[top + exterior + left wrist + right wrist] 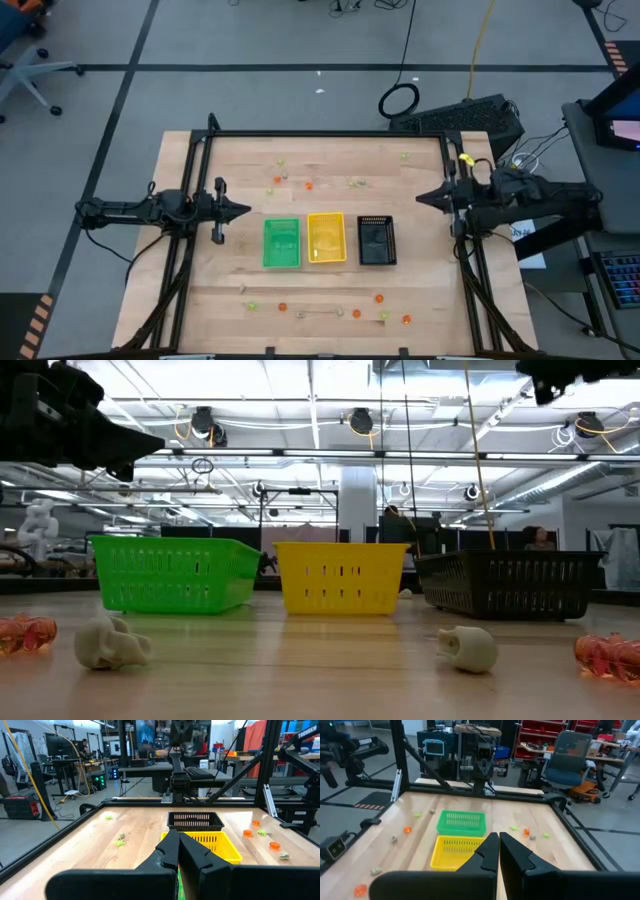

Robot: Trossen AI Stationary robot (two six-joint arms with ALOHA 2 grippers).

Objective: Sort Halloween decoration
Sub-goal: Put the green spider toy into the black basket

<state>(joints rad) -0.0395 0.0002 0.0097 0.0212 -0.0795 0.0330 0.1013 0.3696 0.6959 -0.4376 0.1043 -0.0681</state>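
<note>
both sets of jaws are pressed together with nothing between them: the left gripper [243, 210] hangs over the left side of the table, the right gripper [422, 197] over the right side, each well apart from the trays.

around everything is a large workshop room with a grey floor marked by dark tape lines, ceiling lights and pipes, desks with monitors, red storage bins and a blue office chair [570, 757]. the pale wooden butcher-block table [320, 290] sits inside a black metal frame [330, 133]. in its middle stand three perforated plastic rectangular trays in a row, just beside one another: green tray [281, 243], yellow tray [326, 238], black tray [376, 240].

the halloween decoration, tiny orange, yellow-green and whitish trinkets [307, 185], lies scattered on the bare wood in two loose bands, one on each long side of the tray row, all outside the trays. in the low view a whitish skull-like piece [466, 647] lies nearest.
</note>
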